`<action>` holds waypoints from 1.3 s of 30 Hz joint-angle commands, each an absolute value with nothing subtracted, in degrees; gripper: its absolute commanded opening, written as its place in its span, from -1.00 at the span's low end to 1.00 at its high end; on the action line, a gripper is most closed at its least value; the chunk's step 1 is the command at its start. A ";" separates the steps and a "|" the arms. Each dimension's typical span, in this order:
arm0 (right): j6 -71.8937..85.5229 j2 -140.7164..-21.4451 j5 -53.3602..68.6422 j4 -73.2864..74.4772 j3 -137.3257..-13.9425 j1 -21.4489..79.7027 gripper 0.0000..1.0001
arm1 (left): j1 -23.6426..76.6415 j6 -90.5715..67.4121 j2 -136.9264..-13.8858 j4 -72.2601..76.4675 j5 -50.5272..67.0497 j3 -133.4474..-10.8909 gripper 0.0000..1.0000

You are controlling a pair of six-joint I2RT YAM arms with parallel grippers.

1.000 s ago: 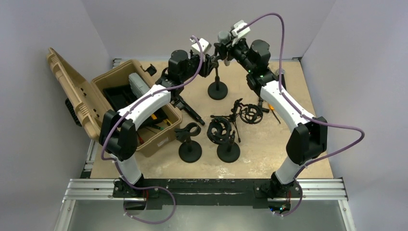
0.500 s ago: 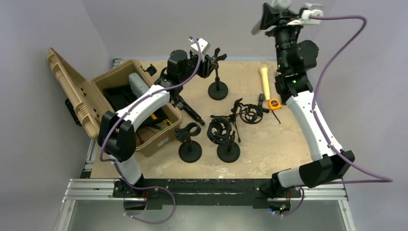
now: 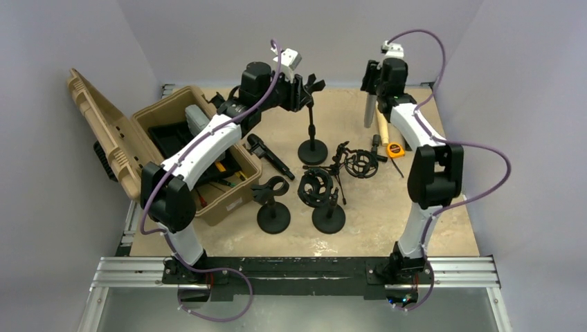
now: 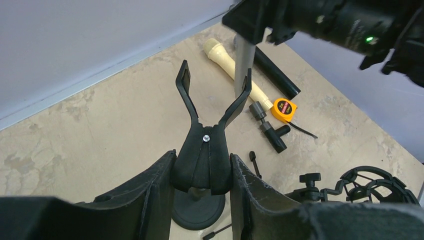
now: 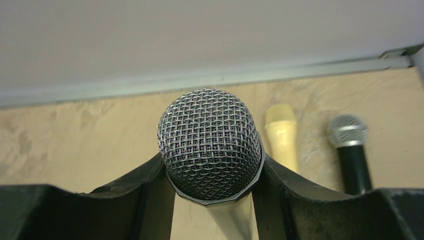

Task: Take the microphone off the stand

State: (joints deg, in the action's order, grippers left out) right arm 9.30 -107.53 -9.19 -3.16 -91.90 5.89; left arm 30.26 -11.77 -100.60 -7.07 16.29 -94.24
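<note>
The grey microphone (image 3: 369,111) with a mesh head (image 5: 210,142) hangs upright in my right gripper (image 3: 372,84), which is shut on it just below the head, above the back right of the table. It is out of the stand. My left gripper (image 3: 302,90) is shut on the black clip (image 4: 202,150) of the stand, whose round base (image 3: 313,151) shows below the fingers in the left wrist view (image 4: 197,212). The clip's two prongs are spread and hold nothing. The grey microphone's body (image 4: 243,55) shows just behind the clip. Right gripper (image 5: 212,192), left gripper (image 4: 202,172).
A cream microphone (image 3: 382,128), a black microphone (image 5: 348,137) and an orange tape measure (image 3: 395,149) lie under the right gripper. Two more stands (image 3: 273,211) (image 3: 327,211) and a shock mount (image 3: 360,164) stand mid-table. An open tan case (image 3: 228,200) is at the left.
My right gripper pulled the microphone out of the clip, swung high to the right, then came down at the back right. The stand's base shifted nearer; the left gripper stays on the clip.
</note>
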 commanded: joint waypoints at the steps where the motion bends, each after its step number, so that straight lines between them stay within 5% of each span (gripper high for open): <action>1: 8.45 -108.76 -0.36 0.57 -99.07 6.33 -1.00 | 29.59 -14.51 -98.76 -9.56 17.57 -96.74 -1.00; 20: 8.11 -124.82 0.76 -1.26 -102.75 6.31 -1.00 | 29.76 -14.72 -104.66 -13.17 17.99 -99.82 -1.00; 35: 9.32 -128.56 0.75 -5.26 -99.29 6.04 -0.09 | 31.04 -17.15 -105.64 -14.02 18.36 -98.78 -1.00; 39: 9.16 -128.18 0.40 -5.91 -98.38 6.02 0.09 | 31.02 -18.85 -106.29 -16.46 18.55 -101.00 -0.69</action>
